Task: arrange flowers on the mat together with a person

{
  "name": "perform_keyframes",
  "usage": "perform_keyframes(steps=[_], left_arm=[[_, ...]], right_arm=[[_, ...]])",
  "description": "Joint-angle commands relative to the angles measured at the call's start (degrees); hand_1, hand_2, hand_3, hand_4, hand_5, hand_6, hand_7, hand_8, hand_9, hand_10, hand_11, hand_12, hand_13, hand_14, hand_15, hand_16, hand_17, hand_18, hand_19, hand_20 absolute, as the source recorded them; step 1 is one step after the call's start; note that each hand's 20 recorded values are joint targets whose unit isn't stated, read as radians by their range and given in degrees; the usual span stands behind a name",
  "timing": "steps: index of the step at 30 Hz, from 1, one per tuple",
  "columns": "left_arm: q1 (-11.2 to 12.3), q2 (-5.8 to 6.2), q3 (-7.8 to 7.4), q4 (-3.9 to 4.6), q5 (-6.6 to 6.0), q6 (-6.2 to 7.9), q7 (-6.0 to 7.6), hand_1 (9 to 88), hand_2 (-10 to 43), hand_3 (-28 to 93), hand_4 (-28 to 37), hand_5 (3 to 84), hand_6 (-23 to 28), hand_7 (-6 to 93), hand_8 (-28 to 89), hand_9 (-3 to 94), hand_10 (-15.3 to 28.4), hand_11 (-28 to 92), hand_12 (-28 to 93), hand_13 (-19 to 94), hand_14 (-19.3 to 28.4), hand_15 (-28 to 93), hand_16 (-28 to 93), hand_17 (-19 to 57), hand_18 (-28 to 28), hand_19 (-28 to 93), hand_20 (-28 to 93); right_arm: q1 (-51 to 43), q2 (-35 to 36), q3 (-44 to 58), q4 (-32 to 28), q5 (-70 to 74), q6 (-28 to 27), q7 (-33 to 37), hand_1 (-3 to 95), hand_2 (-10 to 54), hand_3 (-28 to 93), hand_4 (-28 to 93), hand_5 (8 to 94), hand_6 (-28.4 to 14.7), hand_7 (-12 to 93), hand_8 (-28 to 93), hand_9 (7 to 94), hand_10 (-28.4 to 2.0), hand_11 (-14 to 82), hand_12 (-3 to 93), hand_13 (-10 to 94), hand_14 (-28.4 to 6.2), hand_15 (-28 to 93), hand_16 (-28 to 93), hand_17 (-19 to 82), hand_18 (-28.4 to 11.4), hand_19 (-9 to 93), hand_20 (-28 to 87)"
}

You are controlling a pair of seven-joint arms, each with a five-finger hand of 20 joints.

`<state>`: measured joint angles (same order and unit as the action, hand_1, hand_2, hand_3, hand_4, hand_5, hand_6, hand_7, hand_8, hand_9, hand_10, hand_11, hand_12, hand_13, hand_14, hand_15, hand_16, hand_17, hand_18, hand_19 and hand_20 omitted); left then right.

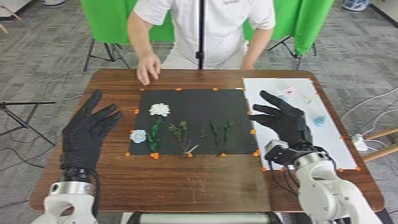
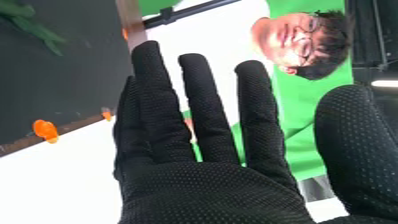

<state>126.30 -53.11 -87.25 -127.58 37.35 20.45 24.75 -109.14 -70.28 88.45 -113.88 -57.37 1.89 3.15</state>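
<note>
Two robot hands: left hand (image 1: 82, 137) and right hand (image 1: 286, 125) held open, nothing gripped
White flower (image 1: 159, 109): laid on black mat (image 1: 199, 100)
Blue flower (image 1: 138, 136): laid at mat's edge

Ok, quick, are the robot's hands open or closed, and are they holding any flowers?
Left hand: open, holding nothing.
Right hand: open, also holding nothing.

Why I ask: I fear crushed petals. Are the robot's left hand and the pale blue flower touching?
Apart: the head view shows a strip of brown table between the left hand and the pale blue flower.
</note>
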Motion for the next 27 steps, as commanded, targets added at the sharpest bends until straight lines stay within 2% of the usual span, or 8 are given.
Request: perform_keyframes(steps=[1,10,16,20,24,27], left_arm=[[0.2,0.05,0.47,0.4,-0.37,0.58,0.1,19.3,10.0,78,-28.3,32.2,5.5,9.6,-9,35.5,20.0,23,10,27,26.5,50,-10,-7.3,24.0,59,3],[0.1,0.49,0.59,0.32,-0.72,0.91,0.65,19.4,10.0,78,-28.3,32.3,5.7,9.7,-9,35.6,20.0,24,10,27,26.5,50,-10,-7.3,24.0,59,3],[0.0,0.58,0.69,0.29,-0.77,1.12,0.8,19.4,10.0,78,-28.3,32.4,5.8,9.9,-10,35.6,20.1,24,10,27,26.4,50,-10,-7.3,24.0,59,3],[-0.2,0.88,0.88,0.32,-0.88,1.14,1.0,19.5,10.0,78,-28.3,32.4,5.8,9.9,-10,35.6,20.2,24,10,27,26.5,50,-10,-7.3,24.0,59,3],[-0.3,0.82,0.99,0.34,-0.84,1.18,0.74,19.6,9.9,78,-28.3,32.4,5.9,10.0,-10,35.6,20.1,24,10,27,26.5,50,-10,-7.2,24.0,59,3],[-0.2,0.83,1.09,0.27,-0.87,1.25,0.8,19.7,9.8,78,-28.3,32.4,5.9,9.9,-10,35.6,20.1,24,10,27,26.5,50,-10,-7.2,24.0,59,3]], right_arm=[[0.3,2.3,-0.4,-0.5,-1.6,6.6,-1.7,13.7,12.7,88,-28,47.3,2.4,15,-15,54.3,-18.0,12.7,11.1,46,-20.1,36,13,6,-20.3,52,20],[1.3,6.1,0.6,-1.5,-6.9,17.3,-1.2,17.4,10.6,88,-28,48.1,1.7,15,-15,55.6,-18.8,15.1,11.2,49,-19.6,44,11,9,-20.9,58,22],[2.5,9.1,1.8,-0.7,-13.1,26.0,2.5,20.1,8.6,88,-28,48.5,1.5,16,-15,54.4,-18.1,16.0,11.3,51,-18.8,50,8,11,-21.2,63,22],[4.7,11.7,2.0,0.8,-20.7,30.6,9.7,22.6,6.6,88,-28,48.4,1.7,16,-15,52.7,-17.9,16.2,11.2,52,-18.3,54,7,12,-21.5,67,22],[9.2,15.0,-1.3,3.1,-30.5,34.7,21.3,24.0,5.2,88,-28,47.8,2.0,17,-16,50.9,-17.7,15.7,11.0,52,-17.8,56,7,14,-21.5,69,21],[10.8,16.5,-2.2,5.0,-39.6,33.8,29.6,25.6,3.0,88,-28,47.4,2.1,17,-16,49.3,-17.6,15.3,11.0,52,-17.2,57,6,14,-21.6,71,21]])
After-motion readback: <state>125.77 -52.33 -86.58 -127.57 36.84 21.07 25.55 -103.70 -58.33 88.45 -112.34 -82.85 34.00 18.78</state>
